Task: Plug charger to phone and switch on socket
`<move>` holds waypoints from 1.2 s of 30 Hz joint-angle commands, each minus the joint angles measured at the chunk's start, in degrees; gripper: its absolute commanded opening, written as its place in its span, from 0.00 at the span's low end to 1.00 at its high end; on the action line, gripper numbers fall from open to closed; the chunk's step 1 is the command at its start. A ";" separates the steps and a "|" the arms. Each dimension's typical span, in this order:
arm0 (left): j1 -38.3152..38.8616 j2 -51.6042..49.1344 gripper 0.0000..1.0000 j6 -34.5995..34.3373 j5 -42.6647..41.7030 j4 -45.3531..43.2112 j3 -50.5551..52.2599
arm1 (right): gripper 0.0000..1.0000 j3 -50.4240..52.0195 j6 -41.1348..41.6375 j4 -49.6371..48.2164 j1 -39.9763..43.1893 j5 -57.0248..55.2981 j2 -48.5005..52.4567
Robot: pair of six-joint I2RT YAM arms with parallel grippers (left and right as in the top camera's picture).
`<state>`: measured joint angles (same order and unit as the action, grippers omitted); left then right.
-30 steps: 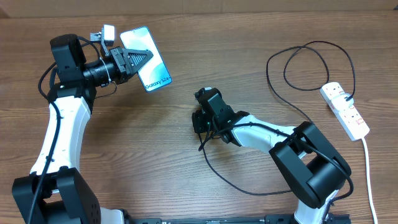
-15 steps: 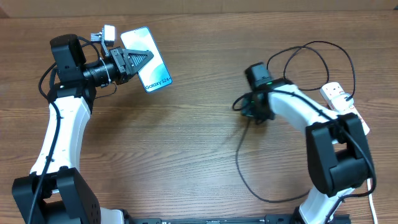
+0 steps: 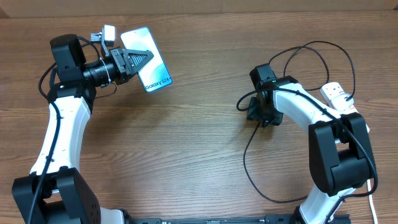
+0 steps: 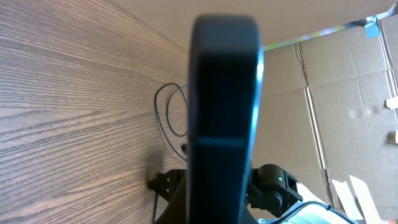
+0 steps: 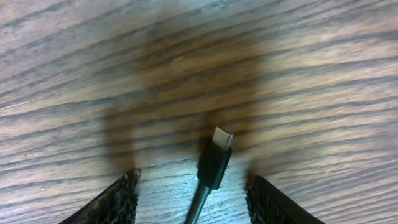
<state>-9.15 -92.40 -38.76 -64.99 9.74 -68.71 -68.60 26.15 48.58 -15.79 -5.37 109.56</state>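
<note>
My left gripper is shut on the phone and holds it off the table left of centre, with the blue screen and "Galaxy S24+" text facing up. In the left wrist view the phone shows edge-on as a dark slab. The charger is a thin black cable looping across the right side. Its plug tip lies on the wood between the spread fingers of my right gripper, with a gap on each side. That right gripper stands open right of centre. The socket lies at the far right.
A thick white cord runs from the socket toward the front right edge. The charger's upper loops lie behind my right arm and the socket. Cardboard boxes stand beyond the table.
My right arm swung from the table's middle to the right, dragging the charger along. Its jaws then opened and let go of the plug tip. The left arm and phone stayed still.
</note>
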 commanded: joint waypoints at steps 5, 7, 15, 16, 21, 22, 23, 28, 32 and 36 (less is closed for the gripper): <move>-0.59 0.15 0.04 1.51 -2.01 -0.31 -1.18 | 0.36 0.46 2.47 -4.48 0.11 4.15 0.61; -0.59 0.15 0.04 1.49 -2.34 -0.09 -1.18 | 0.32 2.58 3.41 -7.34 0.46 4.17 1.70; -0.59 0.15 0.04 1.49 -2.80 0.11 -1.18 | 0.29 4.96 3.85 -7.52 0.74 4.00 1.92; -0.59 0.15 0.04 1.49 -2.82 0.13 -1.18 | 0.29 4.96 3.85 -6.69 0.74 4.00 1.92; -0.59 0.15 0.04 1.49 -2.75 0.11 -1.18 | 0.34 5.07 3.80 -2.56 0.76 4.00 1.92; -0.59 0.15 0.04 1.49 -2.75 0.11 -1.18 | 0.34 5.33 3.82 -2.32 0.76 4.02 1.92; -0.59 0.15 0.04 1.49 -2.75 0.13 -1.18 | 0.34 5.64 3.82 -2.40 0.76 4.02 1.92; -0.59 0.15 0.04 1.49 -2.60 0.13 -1.18 | 0.34 7.30 3.37 -7.21 0.76 5.73 1.92; -0.59 0.15 0.04 1.49 -2.58 0.13 -1.18 | 0.12 9.40 0.17 -11.08 0.76 10.19 2.03; -0.59 0.15 0.04 1.49 -2.60 0.13 -1.18 | 0.04 9.94 -0.98 -12.26 0.76 10.21 2.01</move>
<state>-9.15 -92.40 -38.76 -65.67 10.33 -68.71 -62.52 26.85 36.38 -14.72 2.46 107.11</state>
